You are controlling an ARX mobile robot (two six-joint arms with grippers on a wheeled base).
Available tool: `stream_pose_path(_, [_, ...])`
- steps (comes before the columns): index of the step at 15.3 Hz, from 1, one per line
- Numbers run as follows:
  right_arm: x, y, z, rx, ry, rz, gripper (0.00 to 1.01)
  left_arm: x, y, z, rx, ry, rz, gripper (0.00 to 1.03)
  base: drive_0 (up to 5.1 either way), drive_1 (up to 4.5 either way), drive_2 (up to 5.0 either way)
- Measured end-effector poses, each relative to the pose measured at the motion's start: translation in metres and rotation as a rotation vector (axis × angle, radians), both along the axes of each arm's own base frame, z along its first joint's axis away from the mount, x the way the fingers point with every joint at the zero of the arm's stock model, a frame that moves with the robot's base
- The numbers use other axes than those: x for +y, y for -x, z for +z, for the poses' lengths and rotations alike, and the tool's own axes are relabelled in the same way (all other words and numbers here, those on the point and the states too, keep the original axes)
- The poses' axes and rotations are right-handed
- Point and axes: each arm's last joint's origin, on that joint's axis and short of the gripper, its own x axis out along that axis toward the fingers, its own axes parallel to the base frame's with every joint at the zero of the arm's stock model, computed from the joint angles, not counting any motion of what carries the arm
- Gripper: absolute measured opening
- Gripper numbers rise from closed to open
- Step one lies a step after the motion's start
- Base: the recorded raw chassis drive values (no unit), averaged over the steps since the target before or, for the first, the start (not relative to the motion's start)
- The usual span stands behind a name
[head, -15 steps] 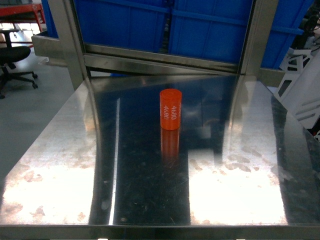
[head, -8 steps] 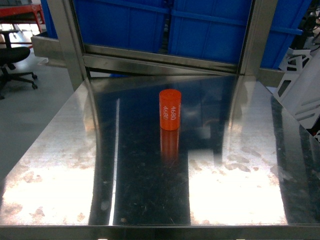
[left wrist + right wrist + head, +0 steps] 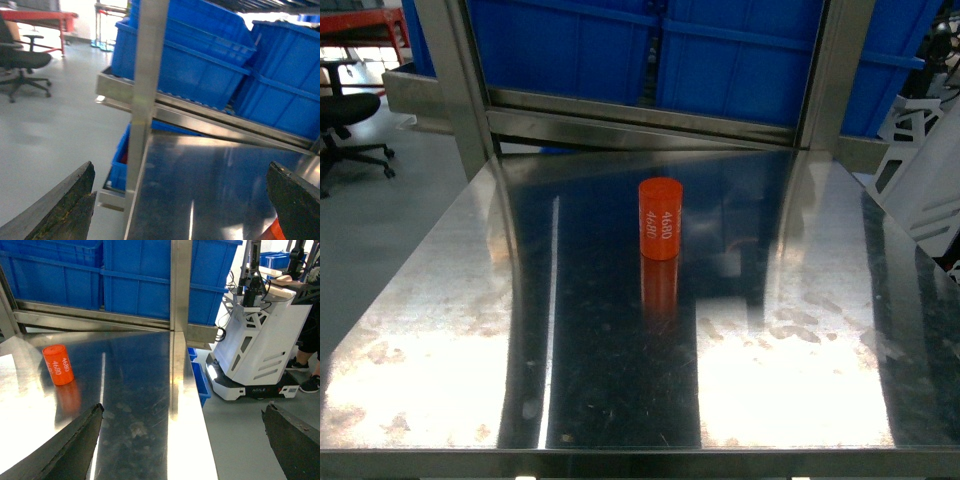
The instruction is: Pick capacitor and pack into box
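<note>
On the steel table (image 3: 440,300), a little behind its middle, the orange capacitor (image 3: 660,218) stands upright on its flat end, so its long axis is vertical and the white print "4680" runs up its side. Nothing touches it, and no box for packing can be picked out with certainty; the blue bins (image 3: 740,50) on the rack behind the table may serve, but I cannot tell. In the head view neither arm appears, so both are drawn back from the work area. The right gripper (image 3: 185,440) has its jaws spread wide and holds nothing; in the right wrist view the capacitor (image 3: 58,365) lies ahead and well to the left of the gap between the fingers, apart from them. The left gripper (image 3: 185,205) is also wide open and empty; in the left wrist view only a small orange edge (image 3: 276,231) shows at the bottom, just beside the right-hand finger (image 3: 295,200), and it is probably the capacitor, though the frame cuts it off. So the capacitor lies between the two arms, forward of both, and which arm is nearer I cannot say surely. In my judgement the next move needs one gripper to come from the side, level with the cylinder's middle, with the jaws on either side of the round wall.
</note>
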Motion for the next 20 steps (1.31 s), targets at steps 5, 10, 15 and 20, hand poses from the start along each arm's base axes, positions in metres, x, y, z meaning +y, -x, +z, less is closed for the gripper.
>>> stream_pose_path(5, [0.000, 0.000, 0.000, 0.000, 0.000, 0.000, 0.98, -0.071, -0.127, -0.028, 0.185, -0.030, -0.299, 0.98, 0.0, 0.00, 0.0])
stream_pose_path(10, [0.000, 0.000, 0.000, 0.000, 0.000, 0.000, 0.98, -0.135, -0.193, -0.051, 0.218, -0.047, -0.468, 0.98, 0.0, 0.00, 0.0])
stream_pose_path(15, [0.000, 0.000, 0.000, 0.000, 0.000, 0.000, 0.98, -0.160, -0.219, -0.080, 0.282, -0.061, -0.512, 0.98, 0.0, 0.00, 0.0])
stream_pose_path(20, [0.000, 0.000, 0.000, 0.000, 0.000, 0.000, 0.98, -0.175, -0.218, -0.109, 0.350, -0.101, -0.557, 0.98, 0.0, 0.00, 0.0])
